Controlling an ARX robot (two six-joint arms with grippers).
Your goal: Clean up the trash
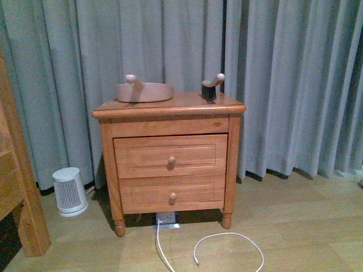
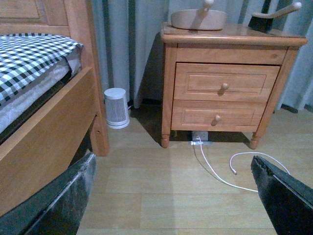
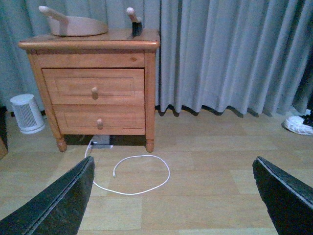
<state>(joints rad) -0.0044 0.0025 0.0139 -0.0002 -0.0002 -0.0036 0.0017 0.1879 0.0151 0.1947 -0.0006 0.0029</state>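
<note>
Looks like a bedroom in a home. Wood bed [image 2: 49,137] w/ checked sheet [image 2: 29,54], a nightstand [image 1: 170,158] w/ 2 drawers beside it, long gray curtains [image 1: 283,85], wood floor [image 1: 295,226] & a small white thing [image 1: 70,191], prob. a heater.

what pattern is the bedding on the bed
The bedding is a black-and-white check, clearest in the left wrist view.

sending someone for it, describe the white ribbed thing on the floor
Find the wooden nightstand by the grey curtain. Left of it on the floor stands a white ribbed canister; unlike the white cable nearby, it is upright and solid.
</note>
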